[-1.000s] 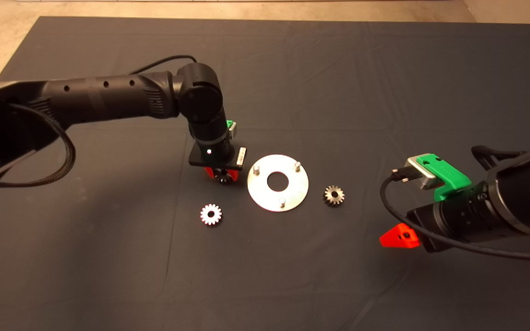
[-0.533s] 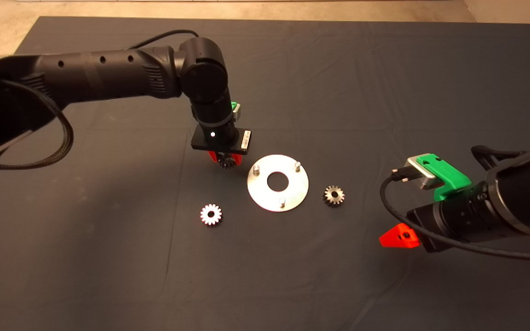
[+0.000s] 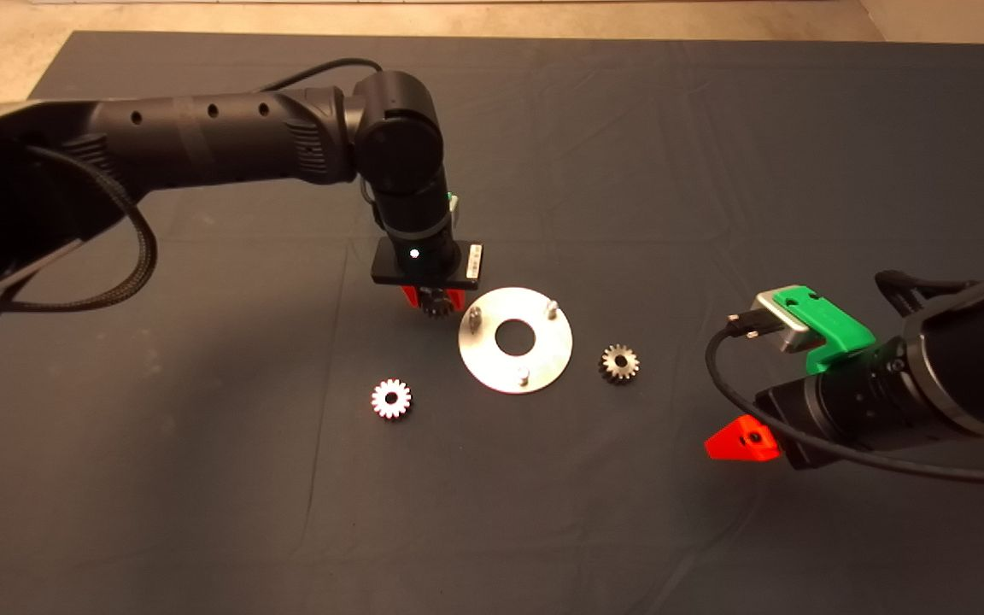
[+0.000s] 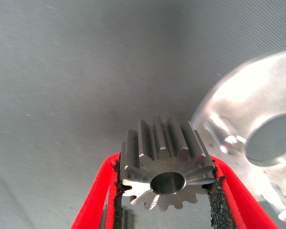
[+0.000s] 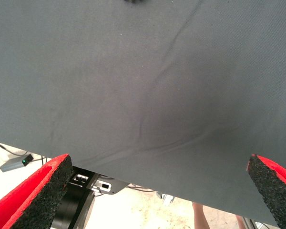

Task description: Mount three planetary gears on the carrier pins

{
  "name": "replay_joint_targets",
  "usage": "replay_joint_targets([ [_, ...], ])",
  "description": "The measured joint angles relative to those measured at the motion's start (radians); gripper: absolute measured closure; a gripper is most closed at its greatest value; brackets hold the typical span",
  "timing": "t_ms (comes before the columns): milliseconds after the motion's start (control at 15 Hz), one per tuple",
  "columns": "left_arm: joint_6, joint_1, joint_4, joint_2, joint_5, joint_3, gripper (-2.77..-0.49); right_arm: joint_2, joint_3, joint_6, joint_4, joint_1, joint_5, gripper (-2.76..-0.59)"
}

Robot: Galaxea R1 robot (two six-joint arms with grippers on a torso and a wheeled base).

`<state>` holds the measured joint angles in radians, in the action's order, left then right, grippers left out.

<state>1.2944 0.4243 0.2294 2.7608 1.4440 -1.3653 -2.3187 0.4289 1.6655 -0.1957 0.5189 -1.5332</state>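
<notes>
A flat silver disc (image 3: 516,363) with a large centre hole lies mid-mat, three short carrier pins (image 3: 475,316) standing bare on it. My left gripper (image 3: 434,301) hangs just left of the disc, above the mat, shut on one planetary gear (image 3: 436,303). In the left wrist view that gear (image 4: 166,167) sits clamped between the black pads (image 4: 118,191), the disc (image 4: 276,95) blurred close beside it. A second gear (image 3: 391,399) lies on the mat to the disc's lower left, a third (image 3: 619,363) to its right. My right gripper (image 3: 735,440) waits open at the right edge.
The dark mat (image 3: 629,154) covers the table, with pale floor beyond its far edge. In the right wrist view only wrinkled mat (image 5: 143,86) shows, and past its edge some equipment and cables on the floor.
My left gripper has lifted the gear off the mat and carried it right, toward the disc's far-left pin. The right arm and the other two gears have not moved.
</notes>
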Motion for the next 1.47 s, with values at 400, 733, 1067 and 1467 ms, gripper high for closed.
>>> replay_joint_targets([
  [400,0.0,0.038,-0.005,0.012,0.001,0.0,-0.94,0.0,0.0,0.0,0.002,0.0,0.0,-2.75],
  [733,-0.006,0.045,-0.023,0.041,-0.004,0.0,-0.94,0.0,0.0,0.001,0.002,0.0,0.0,-2.75],
  [1067,-0.022,0.045,-0.035,0.055,-0.005,-0.01,-0.94,0.0,0.0,0.001,0.002,0.0,0.0,-2.75],
  [1467,-0.103,0.045,-0.085,0.057,-0.004,-0.082,-0.93,0.0,0.0,0.001,0.002,-0.001,0.0,-2.75],
])
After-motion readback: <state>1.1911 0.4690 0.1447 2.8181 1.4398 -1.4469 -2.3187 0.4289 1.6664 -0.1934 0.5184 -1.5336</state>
